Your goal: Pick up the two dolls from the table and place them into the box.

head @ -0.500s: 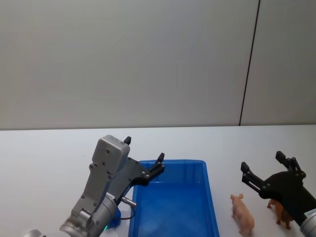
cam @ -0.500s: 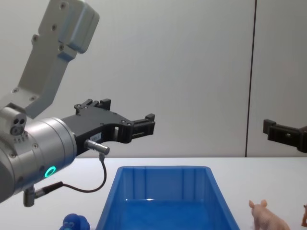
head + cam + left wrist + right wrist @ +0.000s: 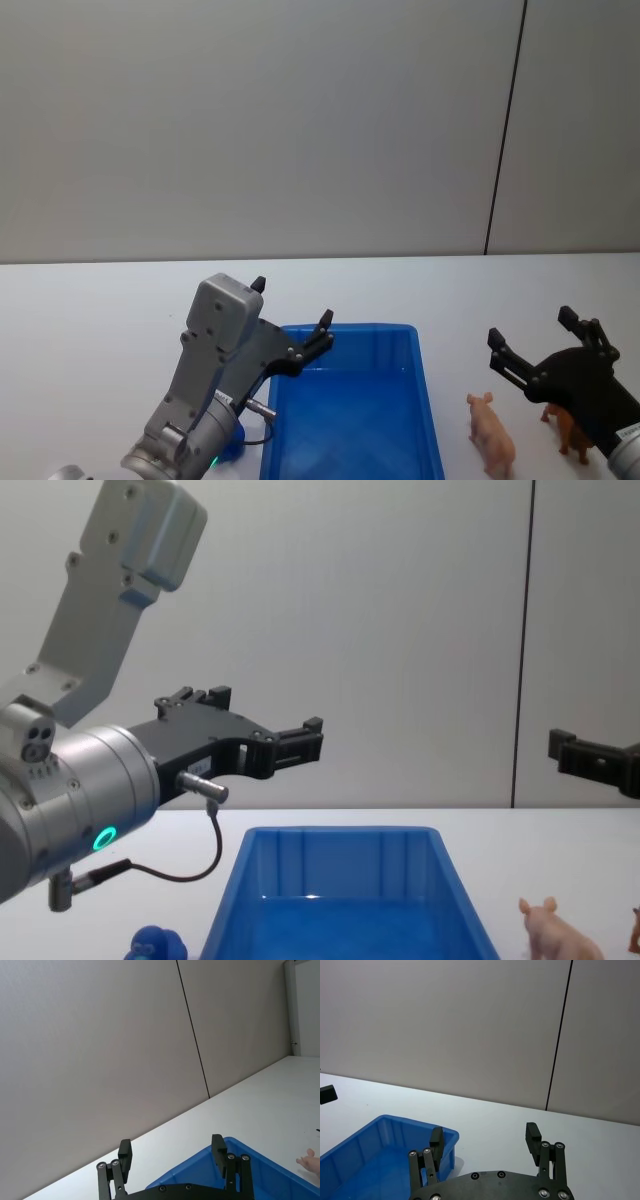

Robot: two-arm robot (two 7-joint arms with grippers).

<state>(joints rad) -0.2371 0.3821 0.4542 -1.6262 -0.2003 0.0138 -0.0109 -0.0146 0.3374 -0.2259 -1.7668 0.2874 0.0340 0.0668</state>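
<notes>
While both dolls stand on the table [image 3: 100,320] right of the box [image 3: 425,400], the pig [image 3: 492,432] between it and the horse [image 3: 570,432], the right gripper [image 3: 530,328] hovers over them, spread and empty. Likewise spread, the left gripper [image 3: 292,302] hangs above the box's far-left corner.

The table [image 3: 100,330] is plain white, the box [image 3: 350,328] bright blue, the pig [image 3: 492,432] pale pink, the horse [image 3: 572,437] reddish-brown, the left gripper [image 3: 292,300] and right gripper [image 3: 531,325] black, and the left arm [image 3: 120,580] silver-grey with 1 green light [image 3: 104,838].
</notes>
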